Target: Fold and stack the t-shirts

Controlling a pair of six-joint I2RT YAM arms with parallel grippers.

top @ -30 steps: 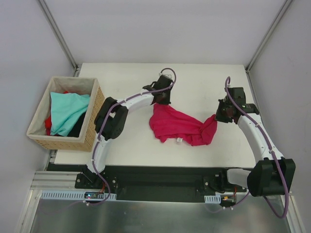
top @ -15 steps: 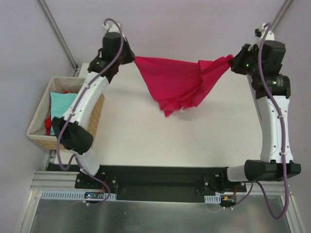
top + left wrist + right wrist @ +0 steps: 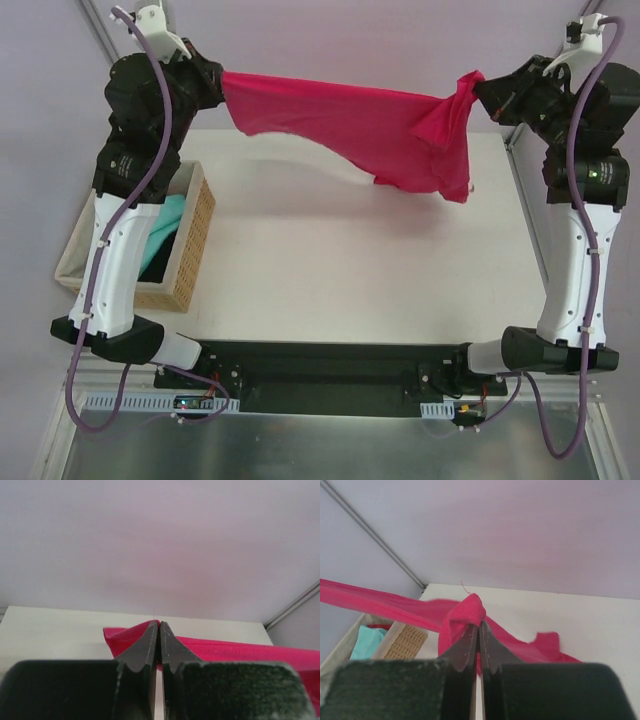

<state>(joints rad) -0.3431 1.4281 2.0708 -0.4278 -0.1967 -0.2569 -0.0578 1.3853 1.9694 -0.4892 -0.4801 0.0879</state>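
Left end effector and right end effector each clench the crimson shirt above the bench; lower evenly, holding it taut.

teal t-shirt mostly hidden behind left arm, crimson t-shirt fully inside the frame

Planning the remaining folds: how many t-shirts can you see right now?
2. A crimson-magenta cloth t-shirt hangs stretched between the left end effector and right end effector; a light teal cloth t-shirt lies in the woven wicker basket. More may hide there.
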